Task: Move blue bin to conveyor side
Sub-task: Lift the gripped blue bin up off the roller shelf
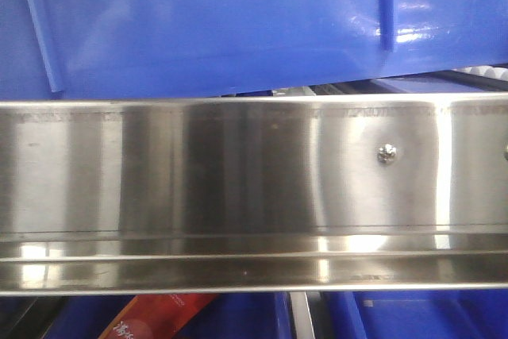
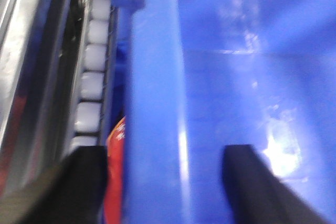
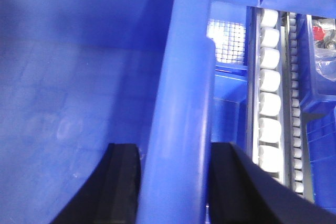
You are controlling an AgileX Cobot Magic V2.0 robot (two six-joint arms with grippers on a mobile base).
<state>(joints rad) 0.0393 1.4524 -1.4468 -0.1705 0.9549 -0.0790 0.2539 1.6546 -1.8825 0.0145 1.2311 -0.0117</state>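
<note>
The blue bin (image 1: 238,21) fills the top of the front view, glossy, its lower edge slanting up to the right above a steel rail. In the left wrist view its thick rim (image 2: 157,77) runs between my left gripper's (image 2: 165,153) fingers, which stand wide with gaps on both sides; one finger (image 2: 252,182) is inside the bin. The view is blurred. My right gripper (image 3: 175,150) is shut on the bin's rim (image 3: 184,77), both black fingers against it. The dark grey belt is out of view.
A stainless steel rail (image 1: 238,180) crosses the front view. Rows of white rollers (image 2: 89,85) (image 3: 270,82) run beside the bin. A red packet (image 1: 163,315) (image 2: 116,145) and other blue bins (image 1: 413,319) lie below. A bin with bagged items (image 3: 325,51) is at right.
</note>
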